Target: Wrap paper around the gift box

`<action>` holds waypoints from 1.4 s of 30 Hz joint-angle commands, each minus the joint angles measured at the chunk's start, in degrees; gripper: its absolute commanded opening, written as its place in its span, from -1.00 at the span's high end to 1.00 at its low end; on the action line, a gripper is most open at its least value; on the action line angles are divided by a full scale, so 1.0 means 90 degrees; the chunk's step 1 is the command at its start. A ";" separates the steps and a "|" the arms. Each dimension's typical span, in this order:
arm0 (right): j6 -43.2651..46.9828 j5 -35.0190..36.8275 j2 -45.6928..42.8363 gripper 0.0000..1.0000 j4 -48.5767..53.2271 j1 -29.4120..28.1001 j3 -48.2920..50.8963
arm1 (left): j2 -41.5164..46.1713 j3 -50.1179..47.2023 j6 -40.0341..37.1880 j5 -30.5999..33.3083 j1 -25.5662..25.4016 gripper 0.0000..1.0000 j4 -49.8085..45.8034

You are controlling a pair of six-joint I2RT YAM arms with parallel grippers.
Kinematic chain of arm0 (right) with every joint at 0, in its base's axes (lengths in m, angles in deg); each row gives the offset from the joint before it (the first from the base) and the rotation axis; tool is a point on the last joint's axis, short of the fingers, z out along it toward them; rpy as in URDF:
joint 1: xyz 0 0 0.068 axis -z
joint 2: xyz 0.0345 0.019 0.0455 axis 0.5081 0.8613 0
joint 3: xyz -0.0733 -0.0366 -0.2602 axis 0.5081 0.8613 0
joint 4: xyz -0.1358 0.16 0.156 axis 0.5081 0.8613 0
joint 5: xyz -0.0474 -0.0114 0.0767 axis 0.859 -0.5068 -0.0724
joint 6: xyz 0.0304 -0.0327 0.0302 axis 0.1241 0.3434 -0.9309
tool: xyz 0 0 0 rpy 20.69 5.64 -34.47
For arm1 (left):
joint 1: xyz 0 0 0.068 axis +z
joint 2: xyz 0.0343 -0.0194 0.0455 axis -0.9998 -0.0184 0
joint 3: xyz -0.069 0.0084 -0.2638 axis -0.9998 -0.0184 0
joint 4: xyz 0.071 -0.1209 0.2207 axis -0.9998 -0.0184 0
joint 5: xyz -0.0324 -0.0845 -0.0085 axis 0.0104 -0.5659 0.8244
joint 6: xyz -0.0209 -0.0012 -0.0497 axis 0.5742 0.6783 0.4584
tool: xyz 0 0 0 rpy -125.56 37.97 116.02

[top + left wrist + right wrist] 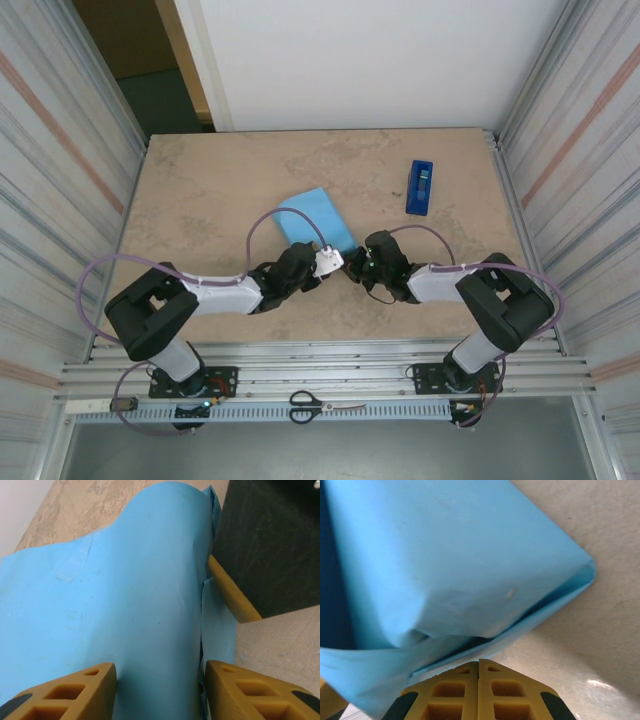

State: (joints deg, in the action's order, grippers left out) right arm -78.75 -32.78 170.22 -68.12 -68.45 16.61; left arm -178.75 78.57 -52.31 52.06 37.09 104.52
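Right wrist, up close: right gripper (479,666) clamped shut, probably on the near flap of the paper (445,555). Left gripper (159,677) astride the light-blue fold, jaws apart, pinching or not, impossible to tell. Gift box presumably underneath. Best to press flat, crease tight against the edge. Further off, tape dispenser (420,187), well apart.

Both arms (225,293) are black with white forearm shells; lilac cables (82,295) trail alongside. The fingers (65,692) are mustard, hollow-celled, black-patched on the outer sides.
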 commanded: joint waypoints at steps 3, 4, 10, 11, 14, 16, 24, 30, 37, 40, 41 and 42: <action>-0.0231 0.0086 0.0106 1.00 -0.0459 -0.0029 -0.0010 | 0.0036 0.0031 0.0017 -0.0046 -0.0039 0.01 -0.0569; -0.0280 0.0075 0.0124 1.00 -0.0554 -0.0026 0.0018 | 0.0041 0.0033 0.0003 -0.0045 -0.0036 0.00 -0.0569; -0.0348 0.0055 0.0203 1.00 -0.0659 -0.0027 0.0020 | 0.0181 0.0039 -0.0109 -0.0166 -0.0034 -0.32 -0.0667; -0.0348 0.0065 0.0201 1.00 -0.0645 -0.0026 0.0019 | 0.0209 0.0019 -0.0125 -0.0184 -0.0034 -0.38 -0.0648; -0.0358 0.0065 0.0209 1.00 -0.0638 -0.0031 0.0021 | 0.0154 0.0036 -0.0125 -0.0155 -0.0029 -0.43 -0.0612; -0.0379 0.0061 0.0205 1.00 -0.0672 -0.0024 0.0031 | 0.0017 0.0105 -0.0125 -0.0124 -0.0039 -0.41 -0.0637; -0.0368 0.0094 0.0119 1.00 -0.0587 -0.0031 0.0050 | -0.0361 0.0131 0.0183 0.0141 -0.0038 -0.03 -0.0557; -0.0264 0.0045 -0.0021 1.00 -0.0441 0.0064 0.0079 | -0.0384 0.0037 0.0350 0.0141 -0.0039 0.02 -0.0511; 0.0958 0.0053 -0.1152 0.98 0.1459 0.0658 -0.0061 | -0.0416 0.0004 0.0476 0.0083 -0.0036 0.05 -0.0549; 0.1735 -0.0200 -0.1688 0.95 0.2323 0.1356 -0.0220 | -0.0416 -0.0012 0.0506 0.0023 -0.0039 0.06 -0.0588; 0.2025 -0.0307 -0.1817 0.95 0.2657 0.1630 -0.0347 | -0.0405 -0.0027 0.0507 0.0009 -0.0039 0.06 -0.0579; 0.2376 -0.0419 -0.1938 0.94 0.3044 0.1961 -0.0569 | -0.0394 -0.0044 0.0510 -0.0006 -0.0039 0.06 -0.0569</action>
State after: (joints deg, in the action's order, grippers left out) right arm -68.07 -34.50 155.95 -52.32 -55.51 15.30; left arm -180.13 79.88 -49.71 54.02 36.83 104.00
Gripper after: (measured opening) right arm 0.062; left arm 0.471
